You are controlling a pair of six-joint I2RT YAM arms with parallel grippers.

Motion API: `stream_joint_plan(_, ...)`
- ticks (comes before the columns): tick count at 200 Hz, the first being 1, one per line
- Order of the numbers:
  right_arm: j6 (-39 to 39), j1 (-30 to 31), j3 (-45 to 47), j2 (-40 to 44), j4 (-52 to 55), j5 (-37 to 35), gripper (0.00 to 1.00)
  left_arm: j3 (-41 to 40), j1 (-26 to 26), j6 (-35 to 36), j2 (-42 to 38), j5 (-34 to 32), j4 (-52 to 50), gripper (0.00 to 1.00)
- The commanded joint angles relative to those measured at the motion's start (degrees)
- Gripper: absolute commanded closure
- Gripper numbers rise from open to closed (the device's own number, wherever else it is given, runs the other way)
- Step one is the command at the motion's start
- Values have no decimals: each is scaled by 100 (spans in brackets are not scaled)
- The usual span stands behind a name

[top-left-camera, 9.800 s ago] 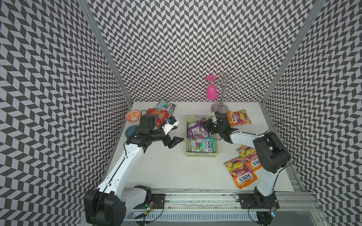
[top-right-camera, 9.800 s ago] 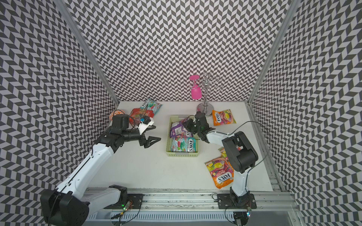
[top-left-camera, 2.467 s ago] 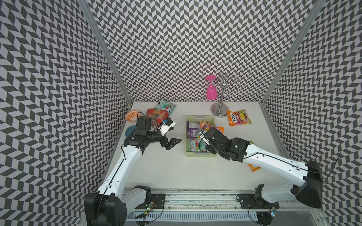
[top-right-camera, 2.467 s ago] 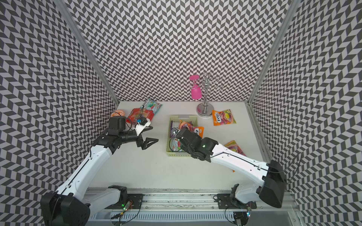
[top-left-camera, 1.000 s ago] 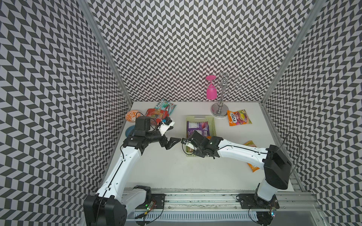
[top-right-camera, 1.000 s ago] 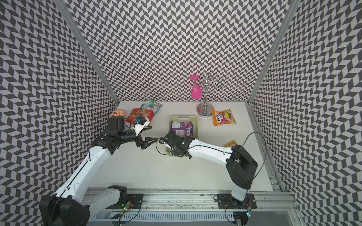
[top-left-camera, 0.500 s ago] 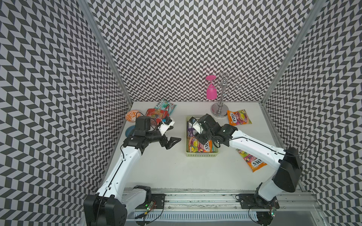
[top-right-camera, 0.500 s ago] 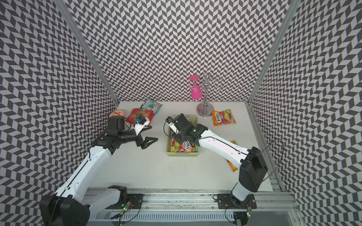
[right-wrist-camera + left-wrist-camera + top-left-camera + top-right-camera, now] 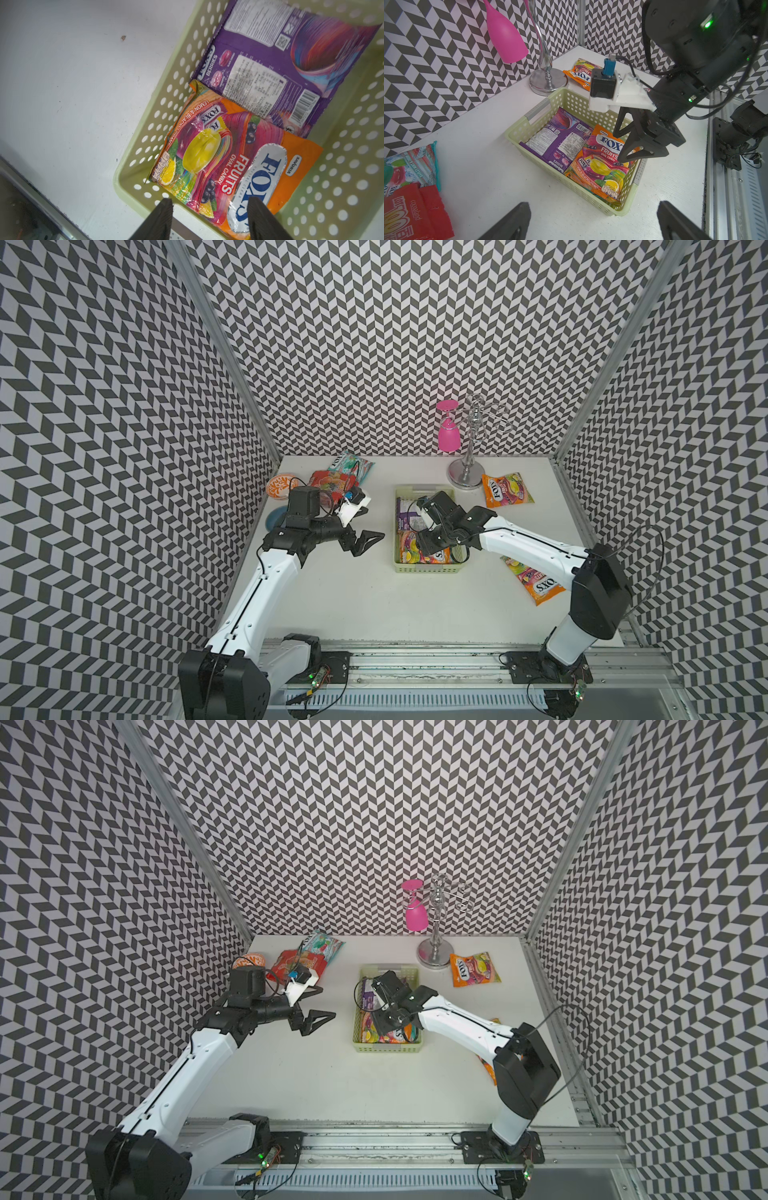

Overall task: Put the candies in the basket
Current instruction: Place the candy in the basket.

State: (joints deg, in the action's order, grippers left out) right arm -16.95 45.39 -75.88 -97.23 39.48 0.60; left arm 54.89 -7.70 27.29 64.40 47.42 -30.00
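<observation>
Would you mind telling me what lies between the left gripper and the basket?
Only bare white table, in both top views; the left gripper stands open beside the basket.

The right gripper (image 9: 209,201) has swung back over the basket (image 9: 145,133) and opened. The orange FOX'S fruits bag (image 9: 207,158) now lies inside, just beneath its parted jaws.

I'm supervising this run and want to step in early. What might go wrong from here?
One end of the orange bag seems to ride up the wall of the basket, so it might slide out when the right gripper, open just over it, lifts away. The loose orange bag lies beside the metal stand holding a pink glass; reaching for it could knock the stand.
</observation>
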Motion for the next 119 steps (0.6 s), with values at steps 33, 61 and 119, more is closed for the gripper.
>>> stream_joint_plan(33, -284, 231, -103, -310, 188, -587, 30, 174, 39, -73, 77, 91, 63, 1)
stream_joint_plan(61, -293, 328, -100, -605, 150, -659, 31, 137, 41, -86, 84, 107, 108, 1)
stream_joint_plan(119, -339, 381, 156, -1211, -7, -914, 32, 201, 47, -89, 28, 50, 23, 1)
